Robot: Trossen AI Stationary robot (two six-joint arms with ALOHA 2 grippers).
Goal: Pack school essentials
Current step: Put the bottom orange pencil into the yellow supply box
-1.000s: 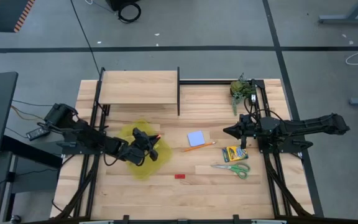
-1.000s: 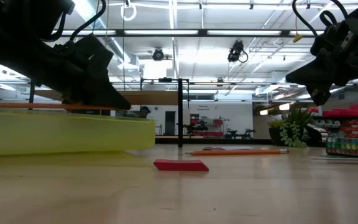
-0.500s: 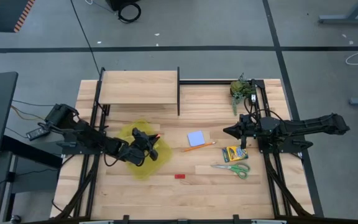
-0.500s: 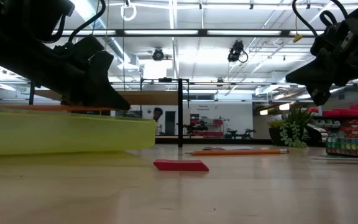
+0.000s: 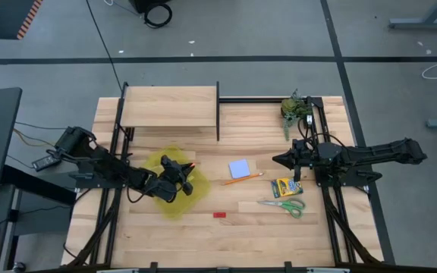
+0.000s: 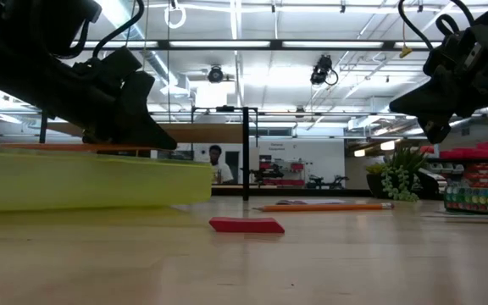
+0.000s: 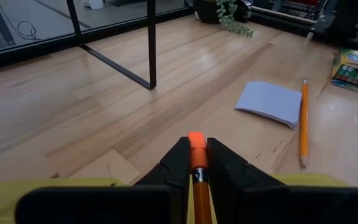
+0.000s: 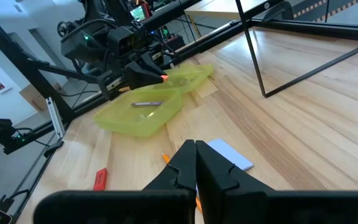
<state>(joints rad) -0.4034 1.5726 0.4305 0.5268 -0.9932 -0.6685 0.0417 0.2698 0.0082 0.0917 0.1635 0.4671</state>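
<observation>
My left gripper [image 7: 196, 152] is shut on an orange pencil [image 6: 66, 146] above the yellow translucent pouch [image 5: 174, 203] at the table's left middle. In the right wrist view a dark thin item [image 8: 146, 104] lies inside the pouch [image 8: 143, 117]. A pale blue note pad [image 5: 239, 168], a second orange pencil [image 5: 243, 178], a crayon box [image 5: 283, 187], green-handled scissors [image 5: 284, 205] and a red eraser [image 5: 219, 214] lie flat on the wood. My right gripper [image 8: 195, 155] hovers shut, holding nothing, near the table's right side, beyond the note pad. My left gripper pinches the orange pencil between its two fingers close to the eraser end [image 7: 196, 140], which pokes out just past the fingertips. The fingers lie along the shaft [image 7: 198, 186]. The pencil stays level, lifted clear just above the pouch's rim [image 6: 100, 161].
A wooden shelf on a black frame [image 5: 169, 106] stands at the far left. A dark green leafy clump [image 5: 296, 108] sits at the far right corner. Bare wood lies along the near edge around the eraser.
</observation>
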